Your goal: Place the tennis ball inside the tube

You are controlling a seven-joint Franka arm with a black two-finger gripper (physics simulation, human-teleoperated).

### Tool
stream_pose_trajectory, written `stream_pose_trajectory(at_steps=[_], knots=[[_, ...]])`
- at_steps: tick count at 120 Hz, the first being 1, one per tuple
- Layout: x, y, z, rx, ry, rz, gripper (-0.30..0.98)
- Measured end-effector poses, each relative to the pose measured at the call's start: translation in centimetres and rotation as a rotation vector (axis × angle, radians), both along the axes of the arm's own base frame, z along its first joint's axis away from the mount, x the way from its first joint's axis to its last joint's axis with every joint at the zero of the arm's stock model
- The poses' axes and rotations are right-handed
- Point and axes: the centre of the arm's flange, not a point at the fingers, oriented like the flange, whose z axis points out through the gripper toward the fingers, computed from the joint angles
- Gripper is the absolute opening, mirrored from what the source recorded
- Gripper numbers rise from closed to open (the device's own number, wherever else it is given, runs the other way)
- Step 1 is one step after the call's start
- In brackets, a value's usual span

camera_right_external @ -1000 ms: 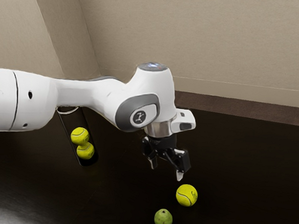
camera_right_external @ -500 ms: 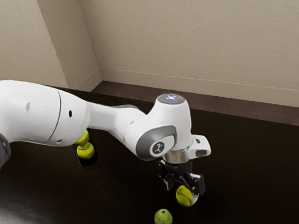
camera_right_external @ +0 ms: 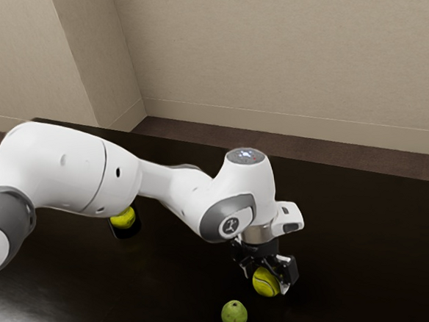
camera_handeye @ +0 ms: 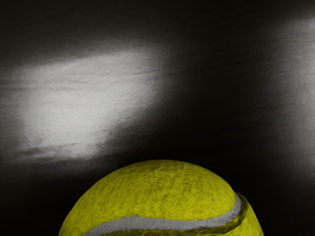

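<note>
We have claw [camera_right_external: 265, 279] wide, fingers astride tennis ball [camera_right_external: 263, 283] on dark table [camera_right_external: 368, 246]; whether either finger touches it, we can't tell.

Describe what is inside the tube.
Near the bottom of the tube sits a yellow ball; the arm covers the upper part, so anything there cannot be seen.

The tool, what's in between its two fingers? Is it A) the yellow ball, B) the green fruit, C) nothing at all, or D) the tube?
A: the tool has a finger on each side of the yellow ball, while the green fruit sits apart from it on the table.
</note>
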Motion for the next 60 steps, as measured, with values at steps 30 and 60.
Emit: stream_pose_trajectory(at_steps=[30, 60], knots=[[-0.05, -0.05, -0.83, 0.002, 0.003, 0.002, 0.67], [0.04, -0.1, -0.58, 0.004, -0.004, 0.005, 0.44]])
